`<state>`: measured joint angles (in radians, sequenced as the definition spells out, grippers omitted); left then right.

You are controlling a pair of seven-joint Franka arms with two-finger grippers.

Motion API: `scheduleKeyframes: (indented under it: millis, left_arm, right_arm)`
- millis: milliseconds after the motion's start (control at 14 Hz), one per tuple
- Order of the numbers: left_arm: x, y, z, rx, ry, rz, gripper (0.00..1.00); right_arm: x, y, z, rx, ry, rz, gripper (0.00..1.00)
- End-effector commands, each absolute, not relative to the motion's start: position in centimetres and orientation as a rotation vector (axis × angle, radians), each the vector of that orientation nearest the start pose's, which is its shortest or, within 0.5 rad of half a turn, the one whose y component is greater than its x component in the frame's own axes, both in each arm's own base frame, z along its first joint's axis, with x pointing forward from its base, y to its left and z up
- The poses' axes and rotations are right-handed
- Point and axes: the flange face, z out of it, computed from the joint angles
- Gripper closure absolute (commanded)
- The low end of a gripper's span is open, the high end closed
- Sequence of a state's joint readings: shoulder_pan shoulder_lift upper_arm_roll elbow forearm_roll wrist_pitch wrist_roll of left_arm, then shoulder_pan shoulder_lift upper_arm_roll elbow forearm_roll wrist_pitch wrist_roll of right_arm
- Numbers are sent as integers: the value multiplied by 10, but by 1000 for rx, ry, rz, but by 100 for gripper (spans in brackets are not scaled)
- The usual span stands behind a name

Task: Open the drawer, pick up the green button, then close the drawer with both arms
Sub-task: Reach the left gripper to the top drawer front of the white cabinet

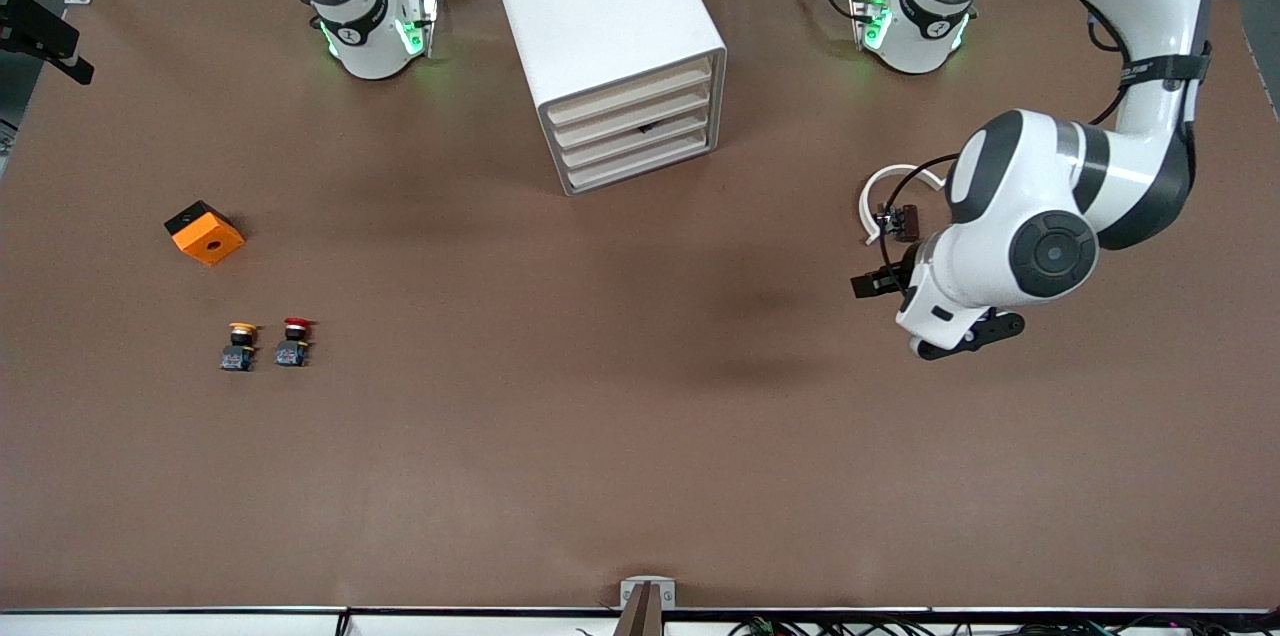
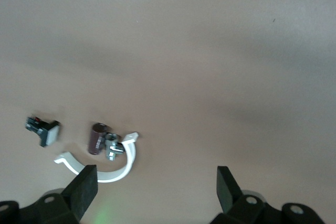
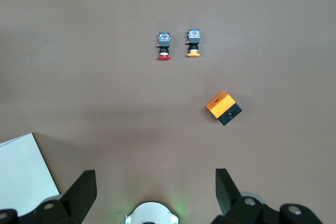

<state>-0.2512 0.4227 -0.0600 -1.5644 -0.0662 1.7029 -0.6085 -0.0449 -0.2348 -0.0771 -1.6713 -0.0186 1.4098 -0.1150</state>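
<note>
I read the task as barely begun: all 4 cream-fronted drawers of the white box cabinet (image 1: 610, 36) look shut, the third drawer (image 1: 640, 138) included, so I see no green-capped button.

The left pincer (image 2: 155, 190) hangs open over brown worktop (image 1: 640, 436) toward the left arm's end from the cabinet. The right pincer (image 3: 155, 190) is open too, that arm waiting above its base, so opening, taking and closing all remain.

A plain brown table (image 1: 600, 396) carries a white box cabinet (image 1: 600, 6) with cream drawer fronts, an orange-and-black block (image 1: 205, 234), and red-capped (image 1: 294, 342) and yellow-capped (image 1: 239, 346) push buttons.

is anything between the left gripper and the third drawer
Nothing visible. The left gripper, open, hangs over bare table by a white clip; only open tabletop lies between it and the shut drawer front. The right gripper is open, up near its base.
</note>
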Motion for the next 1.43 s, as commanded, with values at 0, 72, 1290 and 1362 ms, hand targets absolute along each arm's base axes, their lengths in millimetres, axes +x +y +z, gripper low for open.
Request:
scheduleKeyframes:
  millis: [0,72,1290,1362]
  left_arm:
    - [620,-219,374,-3011,-627,481,0]
    - [619,-225,369,-3010,-670,514,0]
    - [580,-332,258,-2149,-1760,1114,0]
    - [573,-335,252,-2067,-1760,1150,0]
  right_arm:
    - [451,-66,687,-3151,6,39,0]
    - [451,-66,687,-3153,6,40,0]
    - [451,-68,687,-3153,11,35,0]
    - [451,-67,687,-3151,11,35,0]
